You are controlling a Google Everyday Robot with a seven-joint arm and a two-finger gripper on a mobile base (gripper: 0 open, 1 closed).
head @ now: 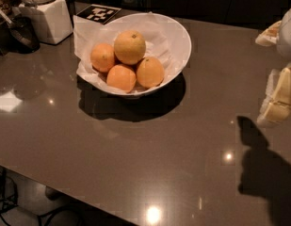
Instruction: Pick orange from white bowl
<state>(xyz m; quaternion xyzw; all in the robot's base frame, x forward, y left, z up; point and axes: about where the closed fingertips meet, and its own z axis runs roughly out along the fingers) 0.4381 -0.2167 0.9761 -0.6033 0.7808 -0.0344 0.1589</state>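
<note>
The orange (129, 46) is the largest, palest yellow-orange fruit with a small dark stem dot. It rests on top of three smaller, deeper-orange fruits (120, 77) in the white bowl (180, 36), which is lined with crinkled white paper and stands at the back middle of the grey table. My gripper (276, 100) is at the right edge of the camera view, well to the right of the bowl and above the table. It is partly cut off by the frame and holds nothing that I can see. Its shadow falls on the table below it.
A white square jar base (50, 19) with a lidded jar stands at the back left. A black-and-white marker card (99, 13) lies behind the bowl. A dark utensil (18, 29) lies at the far left. The table's front edge runs along the bottom left.
</note>
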